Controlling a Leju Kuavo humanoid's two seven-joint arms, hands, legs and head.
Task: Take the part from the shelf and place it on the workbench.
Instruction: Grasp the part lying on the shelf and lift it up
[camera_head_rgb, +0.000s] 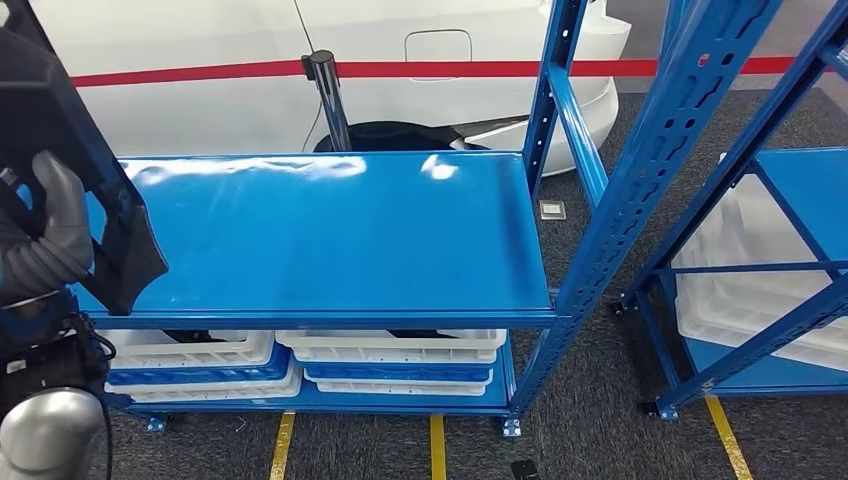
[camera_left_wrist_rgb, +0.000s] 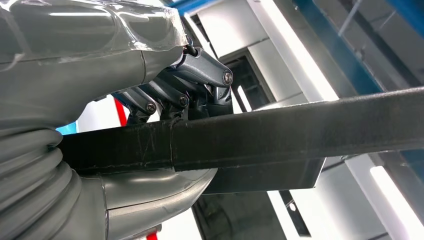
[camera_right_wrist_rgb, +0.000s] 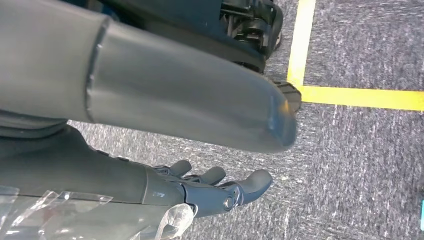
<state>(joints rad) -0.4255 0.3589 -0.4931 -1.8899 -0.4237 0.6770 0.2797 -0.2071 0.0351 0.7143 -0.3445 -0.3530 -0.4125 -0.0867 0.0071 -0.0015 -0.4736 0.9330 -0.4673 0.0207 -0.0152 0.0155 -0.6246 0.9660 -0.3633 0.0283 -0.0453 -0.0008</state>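
- Black and flat-sided, the part (camera_left_wrist_rgb: 280, 135) sits clamped in my left hand (camera_left_wrist_rgb: 165, 100); in the left wrist view the dark fingers (camera_left_wrist_rgb: 200, 75) curl over one long edge while the thick grey thumb presses from the opposite side, so the grip closes fully around it.
- From the head view I see that same part (camera_head_rgb: 70, 160) as a dark angular panel raised at the far left of the frame, held up in front of the shelf's left end and overlapping its edge in the picture. My left hand (camera_head_rgb: 45, 235) shows as a grey rounded shape against the panel's lower half, with the arm coming up from below.
- The part is off the blue shelf (camera_head_rgb: 330, 240); its glossy top surface carries nothing I can make out.
- White trays (camera_head_rgb: 390, 350) are stacked on the lower tier, under the shelf top.
- My right hand (camera_right_wrist_rgb: 215, 187) hangs low beside my body, pointing toward the grey carpet floor (camera_right_wrist_rgb: 360, 165). Its fingers (camera_right_wrist_rgb: 252, 182) are extended and slightly apart, holding nothing.
- Yellow floor tape (camera_right_wrist_rgb: 350, 95) runs across the carpet near that hanging hand.
- Beyond the shelf stands a white car body (camera_head_rgb: 250, 60) with a red barrier belt in front of it, and a second blue rack (camera_head_rgb: 780, 240) sits to the right.
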